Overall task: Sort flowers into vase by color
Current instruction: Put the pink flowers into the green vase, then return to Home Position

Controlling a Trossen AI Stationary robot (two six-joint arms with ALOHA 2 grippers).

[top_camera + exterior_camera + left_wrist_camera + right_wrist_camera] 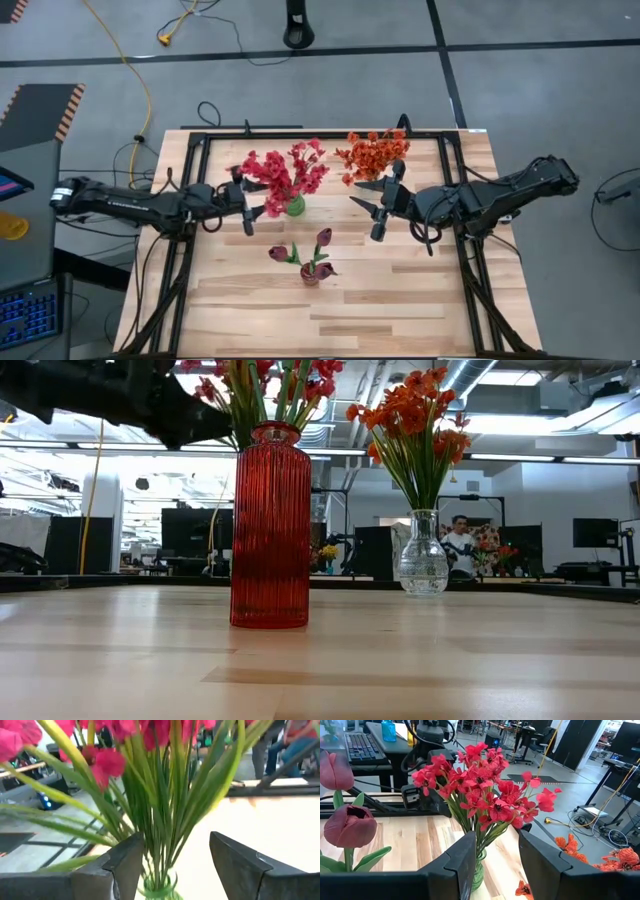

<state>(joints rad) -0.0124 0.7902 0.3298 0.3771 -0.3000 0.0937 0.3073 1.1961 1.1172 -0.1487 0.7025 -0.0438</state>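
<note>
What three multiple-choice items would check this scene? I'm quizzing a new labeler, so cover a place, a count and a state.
1. Where do the maroon buds stand against the pink flowers in the high view?
A. Nearer the table's front edge
B. Behind them
C. Off the table

2. How many vases hold flowers?
A. One
B. Two
C. Three

3. How is the left gripper?
A. Shut on a stem
C. Out of view
B. Open beside the pink flowers

Answers:
1 A, the buds' red vase sits lower in the high view, toward the front.
2 C, pink, orange flowers and buds each fill a vase.
3 B, its fingers stand apart around the stems, gripping none.
</note>
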